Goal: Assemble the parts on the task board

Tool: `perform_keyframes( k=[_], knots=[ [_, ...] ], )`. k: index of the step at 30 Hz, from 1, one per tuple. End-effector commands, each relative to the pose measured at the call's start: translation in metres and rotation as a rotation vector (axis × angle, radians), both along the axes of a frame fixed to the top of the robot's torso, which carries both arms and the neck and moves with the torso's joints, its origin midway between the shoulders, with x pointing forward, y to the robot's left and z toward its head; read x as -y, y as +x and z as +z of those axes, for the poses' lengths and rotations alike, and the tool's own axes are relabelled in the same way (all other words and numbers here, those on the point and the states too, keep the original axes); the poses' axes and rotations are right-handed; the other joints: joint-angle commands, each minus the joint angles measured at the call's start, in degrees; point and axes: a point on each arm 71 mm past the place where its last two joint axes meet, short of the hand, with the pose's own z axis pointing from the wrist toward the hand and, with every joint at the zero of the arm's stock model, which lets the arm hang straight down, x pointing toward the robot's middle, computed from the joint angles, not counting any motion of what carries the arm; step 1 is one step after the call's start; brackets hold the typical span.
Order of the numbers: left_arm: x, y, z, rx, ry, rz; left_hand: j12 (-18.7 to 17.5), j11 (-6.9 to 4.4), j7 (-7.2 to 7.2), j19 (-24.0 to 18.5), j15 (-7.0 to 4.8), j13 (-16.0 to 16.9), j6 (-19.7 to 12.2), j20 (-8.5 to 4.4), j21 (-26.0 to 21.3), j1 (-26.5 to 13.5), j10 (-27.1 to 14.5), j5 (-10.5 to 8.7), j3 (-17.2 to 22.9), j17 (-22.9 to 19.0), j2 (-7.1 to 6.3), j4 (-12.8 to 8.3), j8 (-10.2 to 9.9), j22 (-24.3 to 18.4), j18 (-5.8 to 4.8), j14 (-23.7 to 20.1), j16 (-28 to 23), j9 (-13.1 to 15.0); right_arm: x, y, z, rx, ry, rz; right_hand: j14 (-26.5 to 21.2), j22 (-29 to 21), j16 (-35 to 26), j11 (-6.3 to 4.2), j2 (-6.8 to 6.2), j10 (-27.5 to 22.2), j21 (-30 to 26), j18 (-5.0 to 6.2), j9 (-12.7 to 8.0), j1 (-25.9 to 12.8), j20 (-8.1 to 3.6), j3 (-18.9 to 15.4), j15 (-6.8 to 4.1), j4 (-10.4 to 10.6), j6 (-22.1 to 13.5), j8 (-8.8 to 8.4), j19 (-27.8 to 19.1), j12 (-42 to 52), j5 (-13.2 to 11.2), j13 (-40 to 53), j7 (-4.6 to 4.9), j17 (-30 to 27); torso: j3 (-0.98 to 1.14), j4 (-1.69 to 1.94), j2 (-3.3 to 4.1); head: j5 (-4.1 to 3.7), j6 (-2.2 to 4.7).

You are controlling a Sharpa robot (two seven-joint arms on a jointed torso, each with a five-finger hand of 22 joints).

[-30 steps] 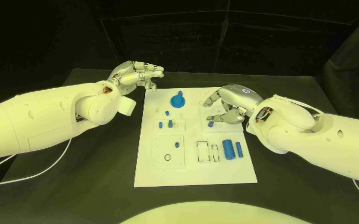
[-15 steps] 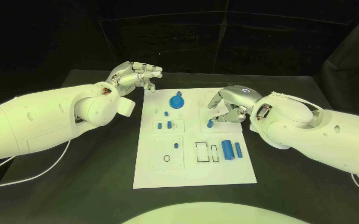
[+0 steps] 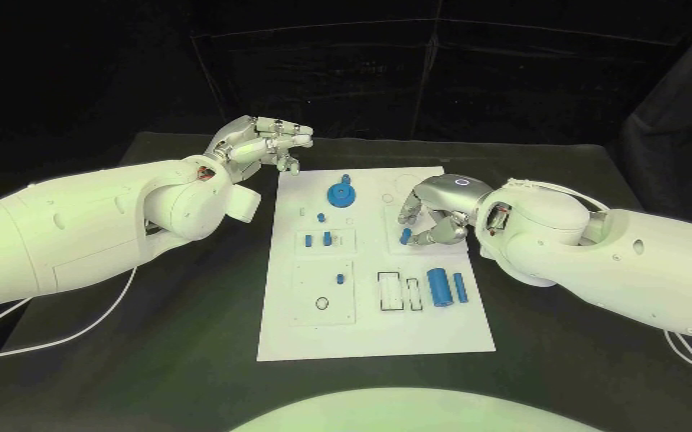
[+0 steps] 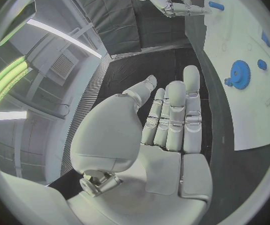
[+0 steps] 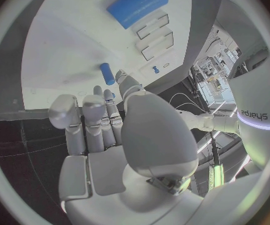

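Since a second ago, the right hand (image 3: 437,214) has drawn inward over the task board (image 3: 374,332), its arm swinging closer to the board's right edge; the left hand (image 3: 268,144) has kept its place and the parts lie as before.

Nearest the robot, the board's near end is bare white, with open black table (image 3: 173,352) on both sides of it. Farther up the board sit a large blue cylinder (image 3: 438,288) and a slimmer blue bar (image 3: 460,287), side by side toward the right edge, just right of two rectangular slots (image 3: 400,290). Left of these is a small blue peg (image 3: 340,277). Beyond them, the right hand bends down over a small blue peg (image 3: 402,237), fingertips beside it; whether they pinch it I cannot tell. At the far end lies a blue gear (image 3: 342,195). The left hand hovers off the board's far left corner, fingers loosely curled, holding nothing.
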Motion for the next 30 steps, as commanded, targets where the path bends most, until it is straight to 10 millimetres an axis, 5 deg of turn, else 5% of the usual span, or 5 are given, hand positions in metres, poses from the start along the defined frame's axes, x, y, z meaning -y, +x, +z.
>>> perform_keyframes(
  k=[1, 10, 23, 30],
  knots=[
    [0.0008, 0.0004, 0.0019, 0.013, -0.011, -0.001, 0.23, 0.28, 0.16, 0.09, 0.08, -0.08, 0.04, 0.18, -0.35, 0.22, -0.01, 0.09, 0.33, -0.09, 0.53, 0.1, 0.22, -0.09, 0.25, -0.25, -0.34, 0.06, -0.0021, 0.0007, -0.0026, -0.016, -0.028, 0.014, 0.17, 0.22, 0.46, -0.06, 0.56, 0.85, 0.45, 0.35, 0.02, 0.81, 0.0, 1.03, -0.16, -0.02, 0.62, 0.12, 0.46, -0.23, -0.84, -0.08, 0.0, 0.14, 0.0, -0.04, -0.03, 0.03, -0.01],
    [0.0004, 0.0004, 0.0017, 0.011, -0.011, -0.002, 0.3, 0.28, 0.16, 0.12, 0.06, -0.09, 0.04, 0.18, -0.38, 0.22, 0.0, 0.08, 0.33, -0.26, 0.52, 0.08, 0.31, -0.14, 0.26, -0.31, -0.4, 0.07, -0.0064, 0.0025, -0.0077, -0.026, -0.038, 0.023, 1.08, 3.48, 3.13, -0.75, 2.2, 6.75, 2.67, -0.31, 0.31, 2.19, -0.48, 6.1, -0.73, 0.4, 3.72, 0.96, 2.59, -1.09, -4.19, 0.11, 0.04, 3.07, -0.02, -0.06, -0.04, 0.03, -0.31],
    [-0.0005, 0.0006, 0.0016, 0.01, -0.01, -0.002, 0.3, 0.28, 0.16, 0.12, 0.06, -0.09, 0.04, 0.18, -0.38, 0.22, 0.0, 0.08, 0.33, -0.26, 0.52, 0.08, 0.31, -0.14, 0.26, -0.31, -0.4, 0.07, -0.0072, 0.003, -0.0113, -0.026, -0.06, 0.019, 1.29, 5.49, 4.8, -1.08, 1.1, 9.5, 4.1, -0.72, 0.18, 1.9, -0.79, 9.68, -0.97, 0.56, 5.53, 0.79, 3.69, -3.25, -4.88, 0.08, -0.09, 4.62, -0.03, -0.04, -0.08, 0.02, -0.51],
    [-0.0015, 0.0007, 0.0013, 0.006, -0.008, -0.002, 0.34, 0.31, 0.19, 0.14, 0.07, -0.11, -0.03, 0.18, -0.42, 0.1, -0.04, 0.08, 0.28, -0.19, 0.47, 0.12, 0.38, -0.19, 0.26, -0.28, -0.34, 0.07, -0.0086, 0.003, -0.004, 0.059, 0.004, 0.007, 1.24, 6.02, 5.34, -1.22, 1.49, 10.9, 4.51, -0.8, 0.19, 2.79, -0.92, 12.83, -1.08, -0.33, 6.55, 0.74, 3.86, -4.28, -7.16, 0.18, -0.05, 5.0, -0.06, 0.02, -0.07, -0.05, -0.42]
  ],
)
